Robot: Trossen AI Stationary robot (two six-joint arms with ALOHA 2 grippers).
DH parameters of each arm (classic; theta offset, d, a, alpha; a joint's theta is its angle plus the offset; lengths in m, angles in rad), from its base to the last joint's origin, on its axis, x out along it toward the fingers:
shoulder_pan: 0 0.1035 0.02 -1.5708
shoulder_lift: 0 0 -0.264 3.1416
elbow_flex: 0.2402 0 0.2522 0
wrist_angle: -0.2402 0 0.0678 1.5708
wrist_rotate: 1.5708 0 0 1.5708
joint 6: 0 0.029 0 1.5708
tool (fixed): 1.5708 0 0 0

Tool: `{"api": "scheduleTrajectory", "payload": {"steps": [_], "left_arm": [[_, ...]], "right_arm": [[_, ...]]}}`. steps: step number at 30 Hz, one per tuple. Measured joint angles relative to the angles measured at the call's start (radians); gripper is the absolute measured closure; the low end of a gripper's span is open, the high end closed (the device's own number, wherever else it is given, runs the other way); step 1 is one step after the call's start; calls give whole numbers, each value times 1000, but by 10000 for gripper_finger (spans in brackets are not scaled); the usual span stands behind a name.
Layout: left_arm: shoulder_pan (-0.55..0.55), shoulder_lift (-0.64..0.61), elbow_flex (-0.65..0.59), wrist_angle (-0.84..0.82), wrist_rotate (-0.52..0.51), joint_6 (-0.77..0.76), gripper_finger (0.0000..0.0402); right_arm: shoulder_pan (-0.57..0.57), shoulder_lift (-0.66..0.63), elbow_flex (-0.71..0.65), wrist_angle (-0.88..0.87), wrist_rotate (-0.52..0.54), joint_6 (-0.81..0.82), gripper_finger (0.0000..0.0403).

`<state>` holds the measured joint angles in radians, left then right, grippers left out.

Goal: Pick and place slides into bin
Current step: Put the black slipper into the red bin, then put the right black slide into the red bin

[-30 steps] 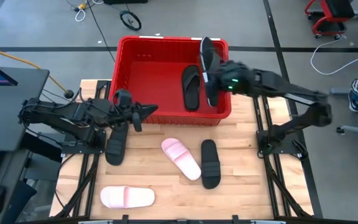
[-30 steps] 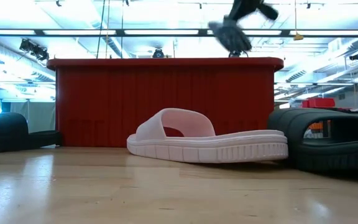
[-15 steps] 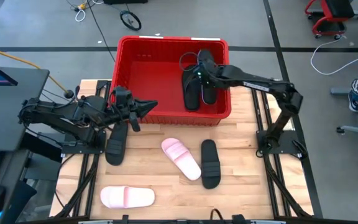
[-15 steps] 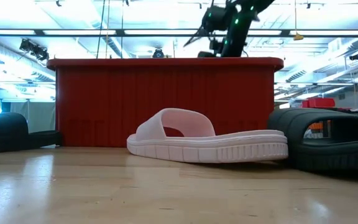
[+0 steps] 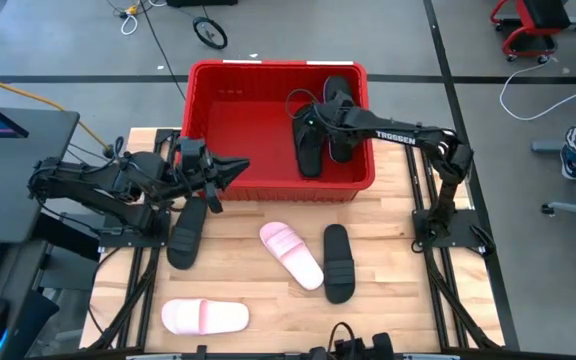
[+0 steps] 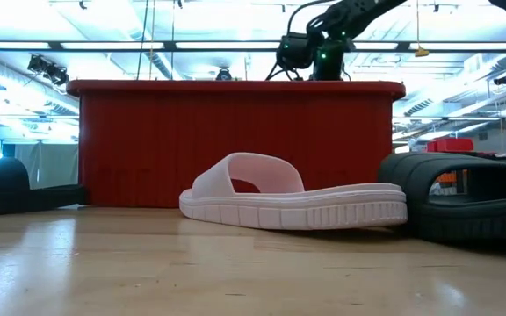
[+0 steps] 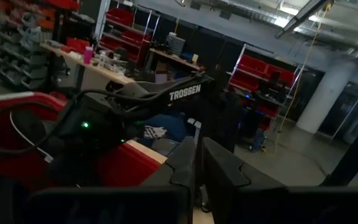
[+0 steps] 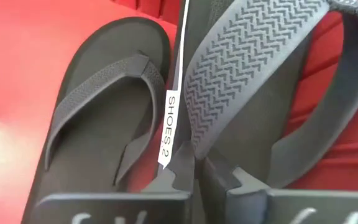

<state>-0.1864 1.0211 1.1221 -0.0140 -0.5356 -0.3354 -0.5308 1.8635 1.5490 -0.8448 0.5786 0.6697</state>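
Reaching arm: right gripper over the bin, jaws nearly together, pinching the strap of one of the two black flip-flops lying inside.
Left gripper: jaws together, empty, beside the bin's front wall.
Desk: four slides outside.

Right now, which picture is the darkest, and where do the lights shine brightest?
The left wrist view is darkest: the left tool and the other arm show as murky shapes. The low view is brightest, ceiling lights glaring white behind the red bin and pale pink slide. The high view is evenly lit, and the right wrist view shows the sandal treads sharply.
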Motion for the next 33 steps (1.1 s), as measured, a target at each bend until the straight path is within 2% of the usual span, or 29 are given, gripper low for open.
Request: {"api": "scheduleTrajectory", "payload": {"steps": [8,13,18,23,26,29,33], "left_arm": [[0,-16,0,-4,0,18,373],[-2,-18,0,-10,0,14,376],[-2,-18,0,-15,1,6,368],[-2,-18,0,-15,1,6,367],[-1,-18,0,-15,0,6,372],[-1,-18,0,-15,0,7,376],[-1,-18,0,-30,0,8,369]], "right_arm": [[-24,12,1,15,-56,6,332],[-22,30,1,39,4,5,307],[-32,37,-14,110,-86,25,300],[-25,-24,-3,146,-104,9,304],[-1,-69,-8,141,-128,-75,307],[35,-171,-7,148,-212,-162,308],[104,-324,-5,150,-371,-196,308]]}}
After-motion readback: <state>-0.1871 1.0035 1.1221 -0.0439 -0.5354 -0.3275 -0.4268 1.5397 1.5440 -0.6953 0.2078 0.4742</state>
